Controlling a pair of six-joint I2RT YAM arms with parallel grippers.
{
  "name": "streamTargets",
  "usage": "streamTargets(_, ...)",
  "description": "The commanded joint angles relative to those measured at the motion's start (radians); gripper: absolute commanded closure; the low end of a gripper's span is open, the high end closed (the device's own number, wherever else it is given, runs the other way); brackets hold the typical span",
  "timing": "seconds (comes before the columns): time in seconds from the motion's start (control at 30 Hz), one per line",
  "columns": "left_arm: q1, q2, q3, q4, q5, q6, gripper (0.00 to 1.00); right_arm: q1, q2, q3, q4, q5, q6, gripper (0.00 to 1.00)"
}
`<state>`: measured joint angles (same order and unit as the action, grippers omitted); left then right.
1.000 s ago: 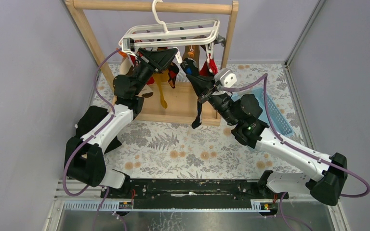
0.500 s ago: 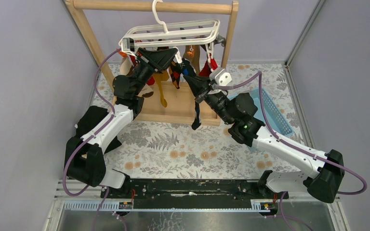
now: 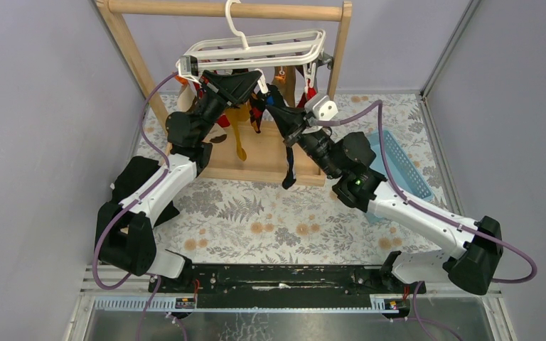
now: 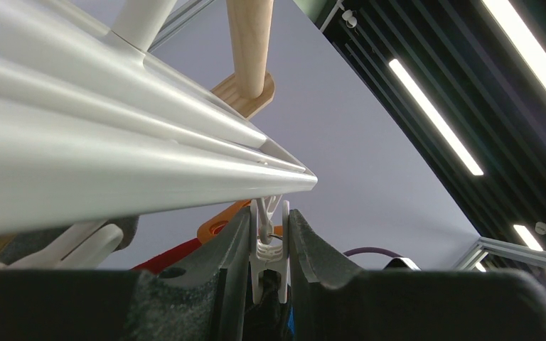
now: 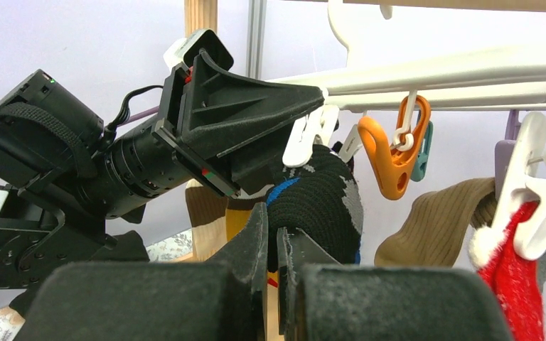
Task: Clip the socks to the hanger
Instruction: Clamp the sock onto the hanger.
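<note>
Left gripper (image 4: pixel 270 226): its two dark fingers are almost together, pressing from both sides on a white clip (image 4: pixel 269 250); the clip dangles from the end of a hanger bar just above the fingertips.
Right gripper (image 5: pixel 273 238): fully closed. It pinches the top of the long black sock (image 5: pixel 321 202), which bulges up past the fingertips.
Hanger (image 3: pixel 250 47): a white frame of parallel bars, right above both grippers, hooked over the round rail.
Long black sock: black with blue and grey patches. Its top sits just below the white clip and touches the left gripper's tip; the rest hangs down beneath the right gripper.
Other socks: to the right of the right gripper, a brown ribbed sock (image 5: pixel 434 220) and a red sock (image 5: pixel 513 284) hang from clips. A mustard sock (image 3: pixel 238 135) hangs below the left gripper.
Orange clip (image 5: pixel 392 158): open-ended and empty, just right of the black sock.
Room: lilac walls (image 3: pixel 35 106) on three sides.
Table (image 3: pixel 270 213): covered in a fern-and-flower print, below both arms.
Wooden rack (image 3: pixel 185 8): carries the hanger.
Blue basket (image 3: pixel 407 169): on the table, beside the right arm.
</note>
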<state>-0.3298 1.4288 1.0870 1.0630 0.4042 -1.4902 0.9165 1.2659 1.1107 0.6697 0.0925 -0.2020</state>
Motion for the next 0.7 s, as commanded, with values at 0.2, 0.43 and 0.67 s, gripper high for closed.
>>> streamTargets(0.2, -0.012, 0.002, 0.001, 0.081, 0.081, -0.018, 1.0, 0.007, 0.026, 0.069, 0.032, -0.002, 0.0, 1.0)
streamTargets(0.43, -0.012, 0.009, 0.001, 0.092, 0.084, -0.026, 1.0, 0.005, 0.0, 0.044, 0.035, 0.007, 0.0, 1.0)
streamTargets(0.67, -0.012, 0.017, -0.006, 0.098, 0.081, -0.026, 0.8, 0.005, 0.014, 0.064, 0.031, -0.009, 0.004, 1.0)
